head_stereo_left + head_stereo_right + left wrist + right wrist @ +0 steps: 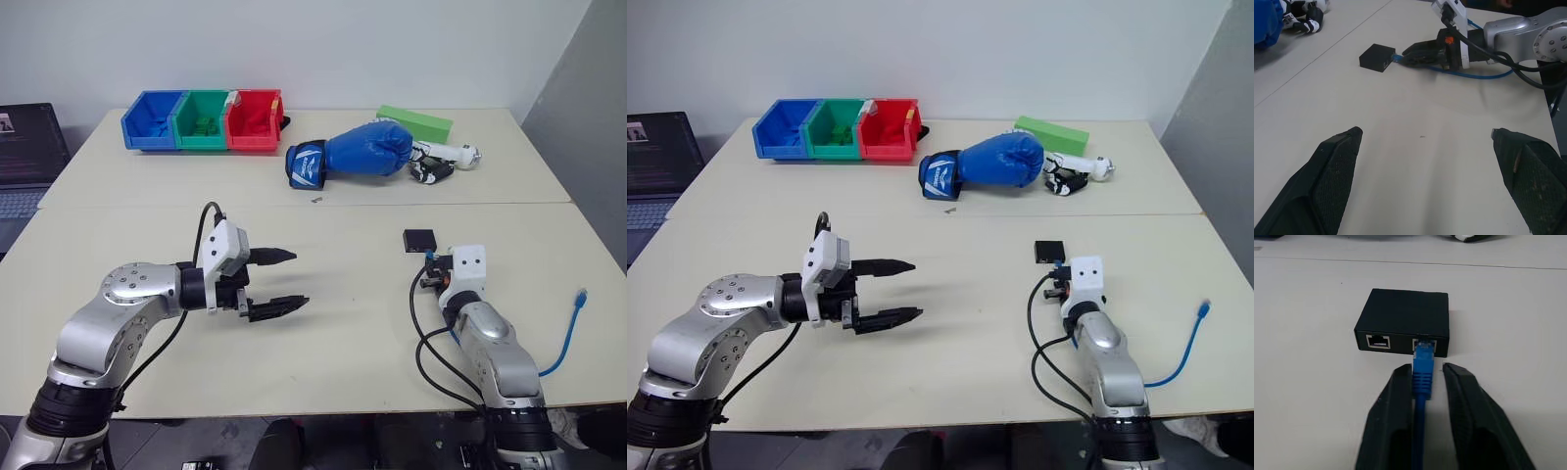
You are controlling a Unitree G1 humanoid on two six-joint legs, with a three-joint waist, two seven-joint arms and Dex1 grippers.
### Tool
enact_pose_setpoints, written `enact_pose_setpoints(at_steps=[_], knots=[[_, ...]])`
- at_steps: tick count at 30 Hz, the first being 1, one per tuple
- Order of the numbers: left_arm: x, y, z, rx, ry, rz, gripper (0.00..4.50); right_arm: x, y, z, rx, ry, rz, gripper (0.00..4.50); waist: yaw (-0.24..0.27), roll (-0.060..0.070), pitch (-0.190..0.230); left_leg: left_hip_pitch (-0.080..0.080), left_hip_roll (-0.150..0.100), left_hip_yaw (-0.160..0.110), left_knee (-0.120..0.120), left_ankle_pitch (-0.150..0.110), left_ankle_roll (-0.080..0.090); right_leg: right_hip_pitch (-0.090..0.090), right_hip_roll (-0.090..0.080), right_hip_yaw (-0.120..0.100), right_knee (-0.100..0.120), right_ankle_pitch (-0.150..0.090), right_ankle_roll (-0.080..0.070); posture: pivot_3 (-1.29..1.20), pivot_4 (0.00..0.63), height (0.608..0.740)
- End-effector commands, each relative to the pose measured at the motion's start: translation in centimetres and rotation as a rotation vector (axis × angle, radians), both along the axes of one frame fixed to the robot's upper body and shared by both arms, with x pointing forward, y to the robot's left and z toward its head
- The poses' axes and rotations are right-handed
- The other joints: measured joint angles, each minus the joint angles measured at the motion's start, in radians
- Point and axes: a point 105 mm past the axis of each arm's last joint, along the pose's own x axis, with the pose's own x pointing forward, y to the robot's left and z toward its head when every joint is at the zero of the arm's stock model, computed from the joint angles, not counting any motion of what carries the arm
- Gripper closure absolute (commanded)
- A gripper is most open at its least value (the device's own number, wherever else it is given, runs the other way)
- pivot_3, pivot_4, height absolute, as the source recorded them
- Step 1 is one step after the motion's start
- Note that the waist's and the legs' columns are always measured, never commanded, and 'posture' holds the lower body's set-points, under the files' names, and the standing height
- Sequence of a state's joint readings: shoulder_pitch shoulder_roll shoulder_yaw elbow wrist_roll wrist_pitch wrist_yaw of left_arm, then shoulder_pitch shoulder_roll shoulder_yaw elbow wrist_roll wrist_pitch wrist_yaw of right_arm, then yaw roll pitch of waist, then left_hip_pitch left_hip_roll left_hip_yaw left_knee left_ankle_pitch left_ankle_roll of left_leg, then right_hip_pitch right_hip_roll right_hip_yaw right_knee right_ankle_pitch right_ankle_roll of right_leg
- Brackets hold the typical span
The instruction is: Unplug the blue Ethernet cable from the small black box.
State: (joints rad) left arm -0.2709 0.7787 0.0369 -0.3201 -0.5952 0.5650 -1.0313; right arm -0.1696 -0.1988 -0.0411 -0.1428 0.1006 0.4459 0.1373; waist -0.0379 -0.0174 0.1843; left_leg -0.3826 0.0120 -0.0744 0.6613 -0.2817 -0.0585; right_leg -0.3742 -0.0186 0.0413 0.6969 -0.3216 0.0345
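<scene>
The right hand (1424,382) is closing on the blue cable (1423,369), still plugged into the box (1405,316). Left hand (284,281) released. One box, two ports.

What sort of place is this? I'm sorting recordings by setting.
Probably a robotics lab or test room: pale work tables against a bare white wall, three colored parts bins, a laptop at the side, and assorted test props such as a blue boxing glove.

Left gripper (286,281) wide open; right gripper (1425,382) closing
</scene>
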Motion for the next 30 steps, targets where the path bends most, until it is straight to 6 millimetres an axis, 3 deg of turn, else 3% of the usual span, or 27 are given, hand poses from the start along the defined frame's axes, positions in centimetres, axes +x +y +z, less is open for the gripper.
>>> enact_pose_setpoints(at_steps=[1,6,11,17,23,30], knots=[[0.5,0.9,0.8,-0.048,0.014,0.057,0.00,0.1,-0.2,1.9,-0.045,-0.052,0.118,4.35,0.000,0.000,0.000,0.000,0.000,0.000,0.000,0.000,0.000,0.000,0.000,0.000,0.000,0.000,0.000,0.00,0.150,0.740],[0.3,1.1,0.3,-0.070,0.103,0.052,0.00,-0.4,1.8,4.4,-0.241,-0.145,0.453,4.36,0.000,0.000,0.000,0.000,0.000,0.000,0.000,0.000,0.000,0.000,0.000,0.000,0.000,0.000,0.000,0.00,0.150,0.740],[-0.6,1.0,0.1,-0.192,0.304,0.009,0.00,-2.5,5.9,8.1,-0.512,-0.366,0.924,4.36,-0.011,0.002,0.002,0.000,0.000,0.001,0.000,0.000,0.000,0.000,0.000,0.000,0.000,0.000,0.000,0.00,0.150,0.740],[-1.1,0.4,1.1,-0.316,0.445,-0.054,0.00,-4.5,8.7,9.9,-0.797,-0.592,1.308,4.36,-0.013,0.001,0.002,0.000,0.001,-0.001,0.001,0.000,0.000,0.001,0.000,-0.002,0.000,0.000,0.000,0.00,0.150,0.740],[-1.8,-0.4,1.7,-0.376,0.501,-0.085,0.00,-4.7,9.9,10.8,-0.850,-0.668,1.439,4.36,-0.010,0.000,0.003,0.000,0.001,-0.002,0.002,0.000,0.000,0.001,-0.002,-0.002,-0.001,0.000,0.000,0.00,0.150,0.740],[-2.2,-1.0,1.3,-0.397,0.520,-0.083,0.00,-5.2,11.4,12.6,-0.780,-0.710,1.483,4.36,-0.009,0.000,0.003,0.000,0.002,-0.002,0.002,0.000,0.000,0.001,-0.003,-0.001,0.000,0.000,0.000,0.00,0.150,0.740]])
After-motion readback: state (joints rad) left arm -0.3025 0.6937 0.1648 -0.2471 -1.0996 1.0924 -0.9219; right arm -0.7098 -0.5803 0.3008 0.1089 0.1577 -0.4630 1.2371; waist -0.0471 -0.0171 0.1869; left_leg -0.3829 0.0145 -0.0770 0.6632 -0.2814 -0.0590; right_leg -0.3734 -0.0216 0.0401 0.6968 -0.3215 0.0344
